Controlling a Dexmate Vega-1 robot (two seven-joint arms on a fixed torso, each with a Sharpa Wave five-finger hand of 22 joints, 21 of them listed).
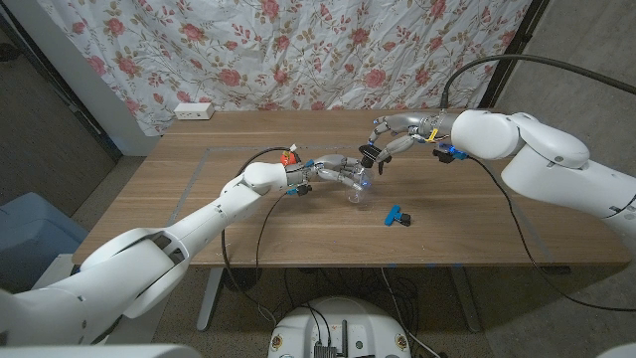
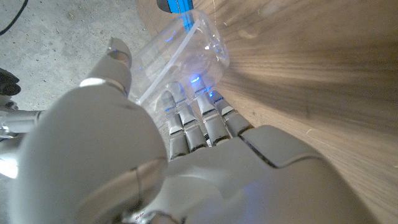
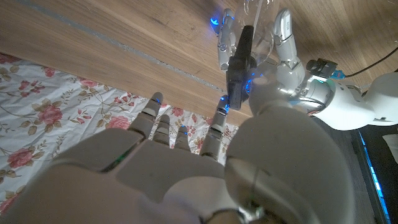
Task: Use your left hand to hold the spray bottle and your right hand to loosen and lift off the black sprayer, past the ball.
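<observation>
- Head view puts our left robot hand (image 1: 343, 171) near the middle of the surface, fingers wrapped around the clear spray bottle (image 1: 356, 191); we judge this grip is there to keep the bottle from turning while the top is worked.
- Our left wrist view confirms it: the fingers (image 2: 198, 118) curl round the transparent body of the bottle (image 2: 186, 50), with a thin tube visible inside it.
- Our right robot hand (image 1: 393, 134) hangs at about 1 o'clock from the left one, its thumb and fingers pinching the black sprayer (image 1: 371, 154) just above the bottle.
- From the right wrist view the sprayer (image 3: 239, 62) is a dark upright piece between thumb and fingers, right at the bottle's neck; whether it is already free of the neck we cannot tell.
- Coming in from above, as we read it, leaves the right hand room to twist and then draw straight up.
- At 4 o'clock from the bottle, well apart, a small blue and black object (image 1: 397, 216) lies on the wood; it is T-shaped, not a ball.
- Beyond that, the wooden surface (image 1: 199, 189) carries a white power strip (image 1: 194, 110) at its far 10 o'clock corner.
- Behind it hangs a floral curtain (image 1: 298, 50), with grey wall at either side.
</observation>
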